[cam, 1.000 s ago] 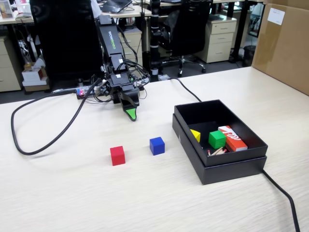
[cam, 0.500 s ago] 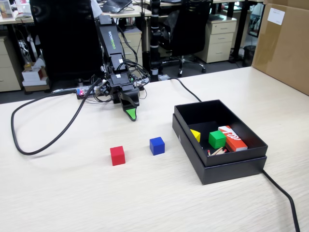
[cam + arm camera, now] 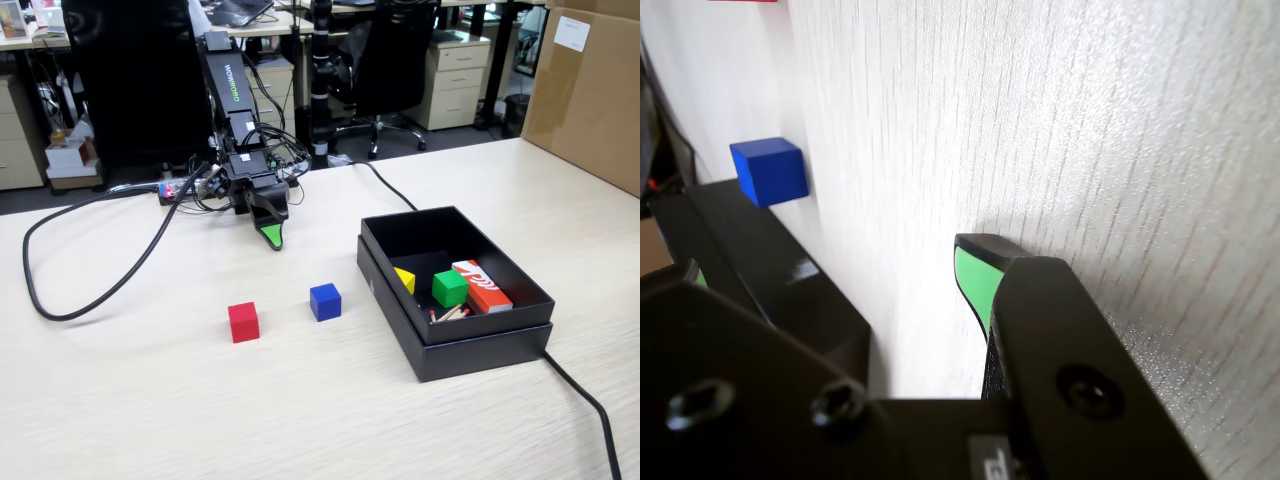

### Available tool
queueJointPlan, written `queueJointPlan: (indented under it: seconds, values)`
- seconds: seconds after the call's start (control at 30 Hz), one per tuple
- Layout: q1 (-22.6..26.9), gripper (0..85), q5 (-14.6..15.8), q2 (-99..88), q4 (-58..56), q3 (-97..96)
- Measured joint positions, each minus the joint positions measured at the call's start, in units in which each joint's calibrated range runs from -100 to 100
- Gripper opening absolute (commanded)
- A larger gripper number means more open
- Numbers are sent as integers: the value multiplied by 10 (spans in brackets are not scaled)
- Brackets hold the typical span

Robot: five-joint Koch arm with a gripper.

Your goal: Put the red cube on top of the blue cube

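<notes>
Pale wood-grain laminate, fine-lined and matte, covers the desk (image 3: pixel 150 400), and a thick black cable (image 3: pixel 590 400) is seen running off its near right corner in the fixed view. Nearest on the bare surface, the red cube (image 3: pixel 243 322) is found left of centre, matte and sharp-edged, resting flat; in the wrist view only a sliver of it is caught at the top edge. Just beyond and to its right, well apart from it, the blue cube (image 3: pixel 325 301) of the same size is set flat on the desk, and it is also seen in the wrist view (image 3: pixel 769 171). To the right, a shallow black box (image 3: pixel 455 345) with smooth rigid walls is seated in its upturned lid; inside are held a yellow wedge-like block (image 3: pixel 404 280), a green cube (image 3: pixel 449 288), a red-orange and white carton (image 3: pixel 481 284) and a few thin sticks (image 3: pixel 450 313). Farther back, the gripper (image 3: pixel 271 238) is pointed down, close to or touching the desk, its fingers tipped with glossy green pads; the fingers appear spread apart, nothing between them. Behind the desk, black office chairs and drawer cabinets are visible.
</notes>
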Motion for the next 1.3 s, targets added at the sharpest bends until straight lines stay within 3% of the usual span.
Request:
queueJointPlan:
  seconds: [0.57,0.9,1.3]
  values:
    - [-7,473,0,-10,-8,5]
    - [-23,472,0,-18,-290,210]
    - [-42,444,0,85,-521,525]
